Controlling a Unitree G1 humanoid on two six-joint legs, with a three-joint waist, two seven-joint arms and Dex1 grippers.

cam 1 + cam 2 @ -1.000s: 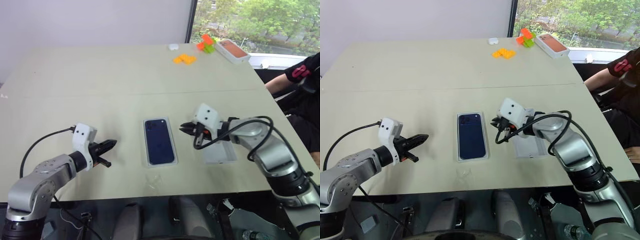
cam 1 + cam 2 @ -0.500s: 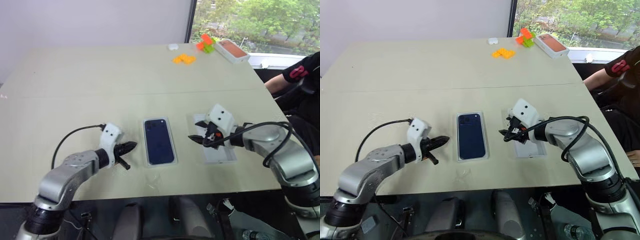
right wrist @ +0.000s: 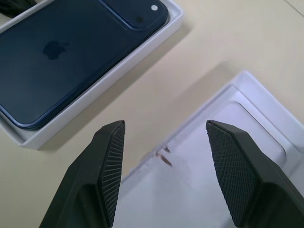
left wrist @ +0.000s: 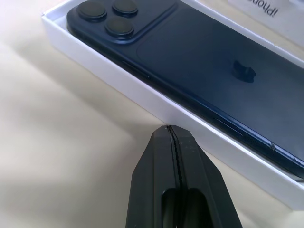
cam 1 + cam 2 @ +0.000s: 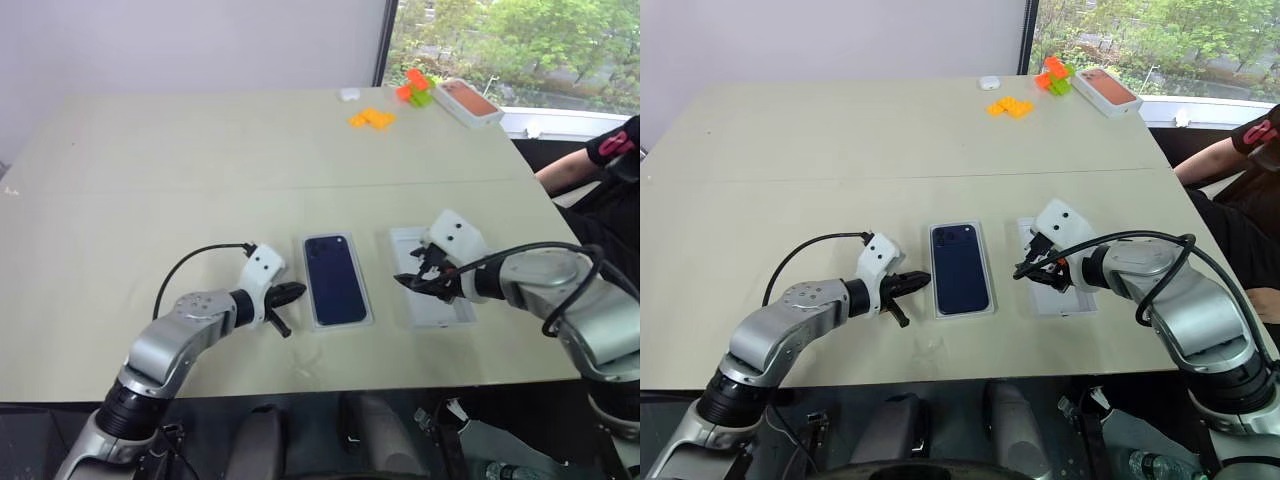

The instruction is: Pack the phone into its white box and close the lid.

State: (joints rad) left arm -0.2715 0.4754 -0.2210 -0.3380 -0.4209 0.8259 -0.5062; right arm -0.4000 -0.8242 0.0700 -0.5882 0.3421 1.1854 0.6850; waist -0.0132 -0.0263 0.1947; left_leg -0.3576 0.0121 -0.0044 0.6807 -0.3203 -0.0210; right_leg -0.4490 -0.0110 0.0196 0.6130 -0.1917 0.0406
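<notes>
The dark blue phone (image 5: 335, 280) lies back-up inside the shallow white box (image 4: 142, 102) near the table's front middle. My left gripper (image 5: 298, 291) is shut, and its tip stands at the box's left long wall, at or just short of touching it. To the right of the box the lid (image 5: 440, 305) lies with its pale inside facing up. My right gripper (image 3: 164, 124) hangs open above the lid's left long edge, holding nothing. The phone (image 3: 61, 52) and the box rim (image 3: 109, 78) lie just beyond its fingers.
At the far right of the table stand an orange-red-topped box (image 5: 465, 100), orange blocks (image 5: 372, 118), green and orange blocks (image 5: 412, 88) and a small white object (image 5: 346, 94). A person's arm (image 5: 590, 165) rests beside the table's right edge.
My left gripper swept right up to the box's left wall, and the box with the phone now sits slightly further right. My right gripper opened wider and drew back right over the lid.
</notes>
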